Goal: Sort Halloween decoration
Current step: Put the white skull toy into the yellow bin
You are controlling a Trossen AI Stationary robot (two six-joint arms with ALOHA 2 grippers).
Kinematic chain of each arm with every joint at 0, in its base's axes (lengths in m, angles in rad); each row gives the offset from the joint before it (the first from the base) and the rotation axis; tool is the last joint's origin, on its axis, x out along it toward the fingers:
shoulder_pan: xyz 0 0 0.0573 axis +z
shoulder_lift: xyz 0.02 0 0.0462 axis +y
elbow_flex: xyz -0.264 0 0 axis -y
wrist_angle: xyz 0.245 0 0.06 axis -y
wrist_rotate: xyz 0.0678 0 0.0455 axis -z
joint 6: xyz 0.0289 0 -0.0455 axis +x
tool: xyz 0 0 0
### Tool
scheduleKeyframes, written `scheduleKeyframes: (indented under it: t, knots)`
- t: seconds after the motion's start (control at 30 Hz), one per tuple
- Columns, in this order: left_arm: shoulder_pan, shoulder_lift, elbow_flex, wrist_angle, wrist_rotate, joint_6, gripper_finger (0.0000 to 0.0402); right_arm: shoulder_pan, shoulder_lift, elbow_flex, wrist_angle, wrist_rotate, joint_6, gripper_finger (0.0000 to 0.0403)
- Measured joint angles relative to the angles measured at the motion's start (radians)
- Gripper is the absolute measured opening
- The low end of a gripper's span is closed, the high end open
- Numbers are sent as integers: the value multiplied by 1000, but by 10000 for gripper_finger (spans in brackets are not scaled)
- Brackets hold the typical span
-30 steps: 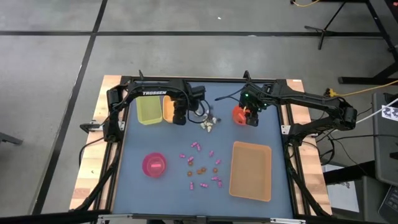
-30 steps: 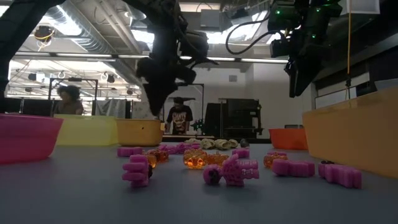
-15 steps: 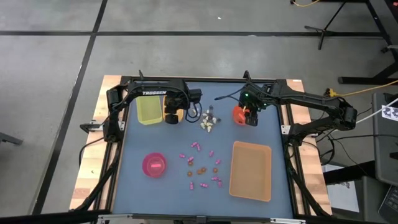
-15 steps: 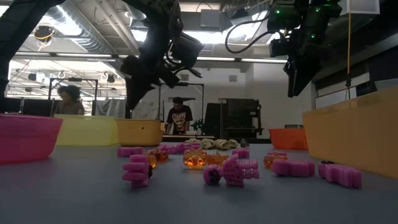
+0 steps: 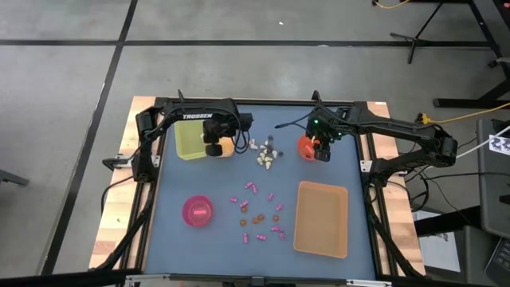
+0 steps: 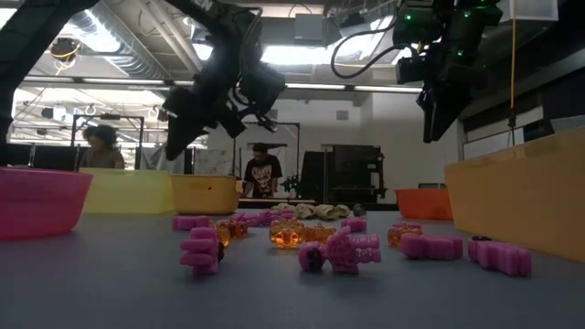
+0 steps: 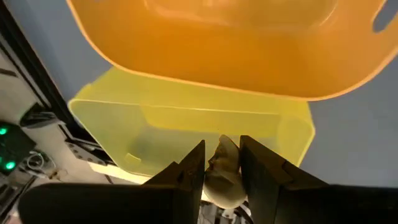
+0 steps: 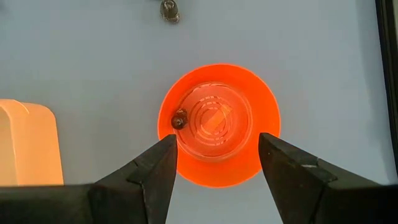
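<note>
Left wrist view alone shows cream trinket (image 7: pixel 222 171) pinched in left tool (image 7: pixel 222 163)

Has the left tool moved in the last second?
Yes. In the high view the left tool has swung from beside the cream trinket pile across the orange tray towards the green tray, carrying a cream trinket.

Left gripper (image 7: pixel 221 163) pinched closed, right gripper (image 8: pixel 216 163) part open.
</note>
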Motion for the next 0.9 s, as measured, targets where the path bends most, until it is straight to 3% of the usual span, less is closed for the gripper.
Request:
scheduleKeyframes:
  t: [0.73,0.9]
  knots:
    - [77,0,-120,0,-11,-9,78,0,0,0,0,0,0,225]
    - [85,0,-120,0,-10,-65,107,0,0,0,0,0,0,225]
